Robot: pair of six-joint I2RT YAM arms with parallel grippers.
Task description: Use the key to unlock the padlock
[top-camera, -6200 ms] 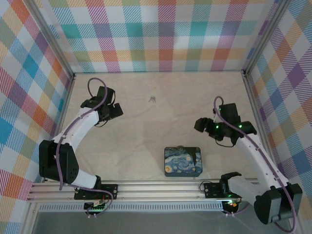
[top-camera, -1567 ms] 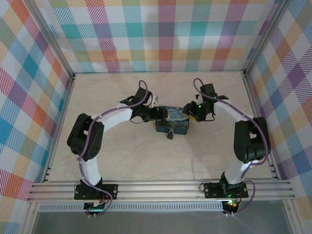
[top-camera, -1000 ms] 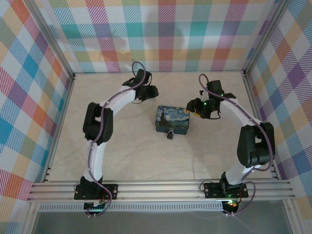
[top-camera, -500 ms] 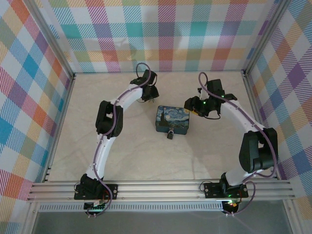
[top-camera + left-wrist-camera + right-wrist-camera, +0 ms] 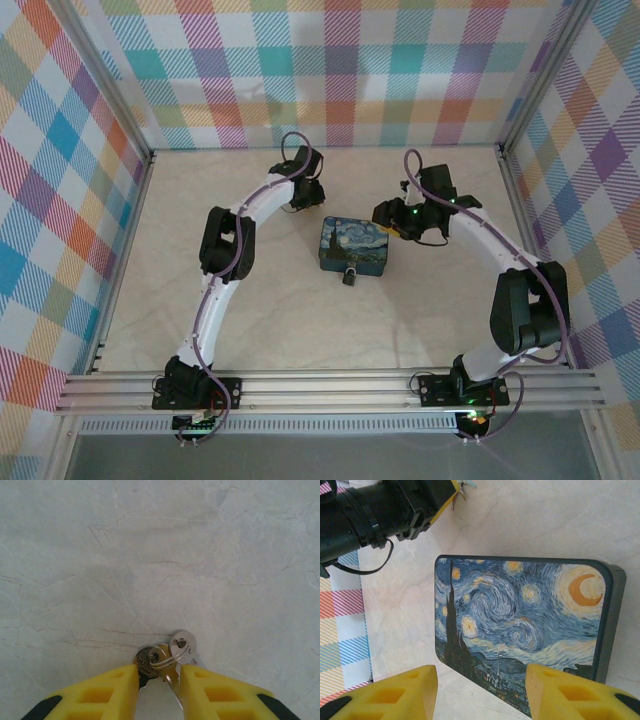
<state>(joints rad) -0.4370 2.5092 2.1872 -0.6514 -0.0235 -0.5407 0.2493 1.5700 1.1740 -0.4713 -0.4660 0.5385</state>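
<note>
Three small keys, one brass-coloured, on one ring lie flat on the table. My left gripper (image 5: 159,674) stands over them, open by a narrow gap, with a yellow finger (image 5: 115,690) close on each side of the key. From above, my left gripper (image 5: 308,196) is behind the blue painted tin (image 5: 353,247). The tiny dark padlock (image 5: 350,276) hangs at the tin's near edge. My right gripper (image 5: 388,218) hovers open at the tin's right end. In its wrist view my right gripper (image 5: 481,680) has the tin (image 5: 520,615) between wide-apart fingers, not touching.
Checked fabric walls and metal posts (image 5: 128,215) close in the table on three sides. The left arm's black wrist (image 5: 375,510) reaches across behind the tin. Bare tabletop (image 5: 280,320) lies between the tin and the arm bases.
My left gripper has settled over the keys and its jaws have narrowed around them. The right gripper has shifted slightly toward the tin. The tin and padlock have not moved in the last second.
</note>
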